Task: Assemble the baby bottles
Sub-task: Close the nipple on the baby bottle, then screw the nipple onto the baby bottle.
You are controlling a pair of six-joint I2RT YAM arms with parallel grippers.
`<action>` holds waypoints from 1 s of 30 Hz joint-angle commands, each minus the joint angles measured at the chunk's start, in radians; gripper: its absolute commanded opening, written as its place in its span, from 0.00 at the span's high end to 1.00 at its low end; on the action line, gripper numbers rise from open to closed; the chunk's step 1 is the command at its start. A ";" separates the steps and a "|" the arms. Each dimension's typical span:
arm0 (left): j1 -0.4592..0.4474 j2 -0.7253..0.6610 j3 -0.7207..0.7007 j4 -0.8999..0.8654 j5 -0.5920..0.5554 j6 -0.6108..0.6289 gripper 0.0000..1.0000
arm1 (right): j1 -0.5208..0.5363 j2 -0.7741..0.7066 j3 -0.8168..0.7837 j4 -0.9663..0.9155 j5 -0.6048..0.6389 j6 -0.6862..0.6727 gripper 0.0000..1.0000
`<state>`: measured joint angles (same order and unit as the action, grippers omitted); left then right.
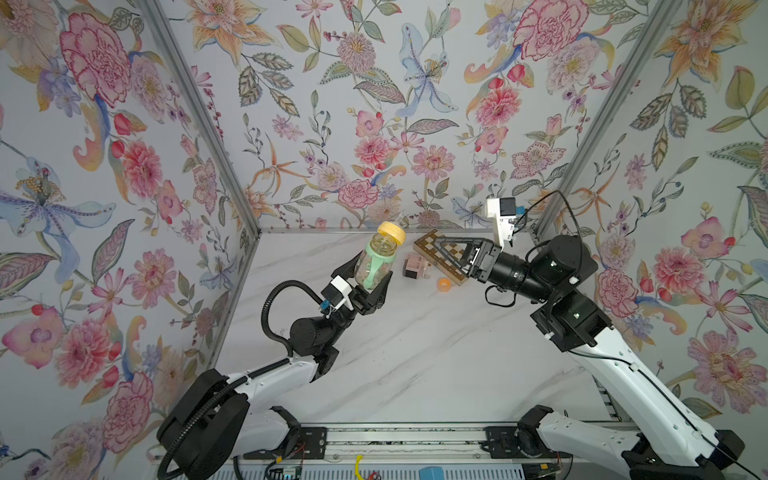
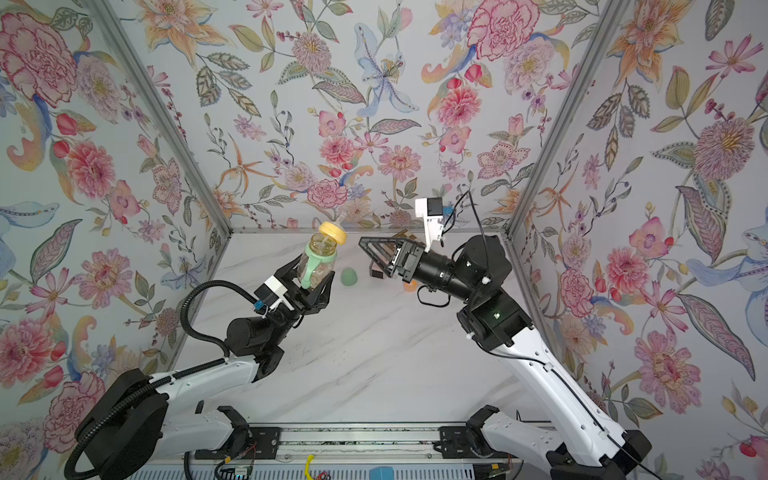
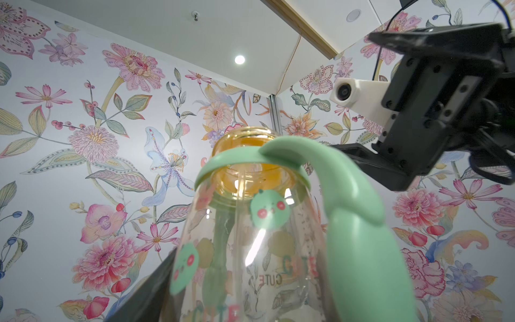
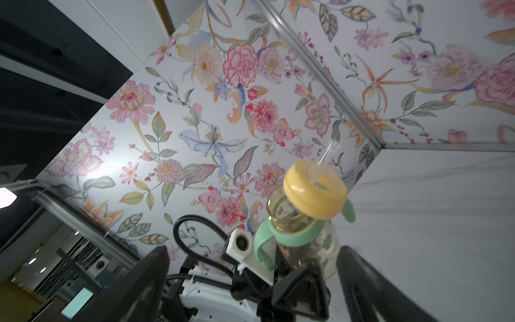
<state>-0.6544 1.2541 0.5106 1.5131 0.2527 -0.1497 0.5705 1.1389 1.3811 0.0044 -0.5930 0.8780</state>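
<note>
The clear baby bottle (image 1: 376,270) (image 2: 319,266) (image 3: 250,251) (image 4: 324,245) is held up above the table. My left gripper (image 1: 368,276) (image 2: 312,276) (image 4: 301,284) is shut on its lower body. A mint-green two-handled collar (image 1: 379,254) (image 2: 318,254) (image 3: 348,209) (image 4: 289,237) rings the neck. The yellow nipple ring (image 1: 391,232) (image 2: 332,232) (image 4: 315,192) sits tilted on the mouth, with a clear teat poking up from it. My right gripper (image 1: 442,253) (image 2: 368,252) (image 4: 253,251) is open and empty just right of the bottle top. The mint-green dome cap (image 2: 349,276) lies on the table.
Under the right gripper lie a chequered wooden board (image 1: 424,246), a pink-and-black boxy perfume bottle (image 1: 415,267) and a small orange ring (image 1: 444,284). Flowered walls close the marble table (image 1: 415,353) at the back and both sides.
</note>
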 commanded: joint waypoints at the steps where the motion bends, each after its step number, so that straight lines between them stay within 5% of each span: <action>1: 0.008 -0.033 -0.013 0.283 0.047 -0.010 1.00 | -0.052 0.139 0.170 -0.257 -0.166 -0.122 0.00; 7: 0.008 -0.051 -0.036 0.283 0.047 -0.020 1.00 | -0.050 0.295 0.266 -0.308 -0.221 -0.173 0.01; 18: 0.008 -0.038 -0.038 0.283 0.058 -0.033 1.00 | 0.009 0.305 0.173 -0.061 -0.243 -0.057 0.01; 30: 0.009 -0.030 -0.051 0.283 0.058 -0.037 1.00 | 0.043 0.331 0.227 -0.142 -0.220 -0.109 0.04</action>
<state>-0.6544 1.2201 0.4667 1.5131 0.2855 -0.1741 0.6098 1.4559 1.5711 -0.1108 -0.8158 0.7956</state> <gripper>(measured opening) 0.721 0.977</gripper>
